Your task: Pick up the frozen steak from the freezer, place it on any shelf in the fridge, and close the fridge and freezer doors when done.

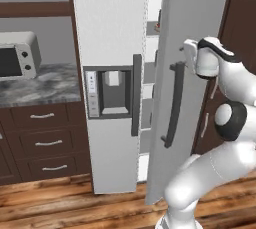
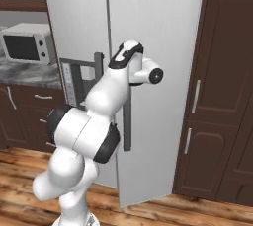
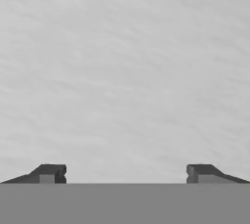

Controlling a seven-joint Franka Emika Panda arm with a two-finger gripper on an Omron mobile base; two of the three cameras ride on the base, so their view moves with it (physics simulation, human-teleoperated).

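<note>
The end effector (image 3: pixel 126 173) has its two dark finger tips set wide apart with nothing between them, so it is released, and it faces a plain pale grey-white surface at close range. Judging from the base views, that surface is the outer face of the fridge door (image 1: pixel 187 48), against which the hand is pressed or very nearly so (whether it actually touches cannot be told).

That door is ajar: in the left base view a gap runs between it and the freezer door (image 1: pixel 107 23), and through the gap pale shelves (image 1: pixel 149 73) show, with a small reddish item (image 1: pixel 157 26) on an upper one. It may be the steak, though it is too small and too hidden to say. The freezer door, the one with the grey dispenser recess (image 1: pixel 112 93), appears shut or close to it. Each door carries a dark bar handle (image 1: pixel 173 104).

With an empty hand against a nearly closed door, the task looks to be in its last stretch: the carrying seems over and what is left is pushing the fridge door fully home, then checking the freezer door.

Further out, a microwave (image 1: pixel 19 55) sits on the marbled table (image 1: pixel 45 85) over dark drawers (image 1: pixel 47 143).
</note>
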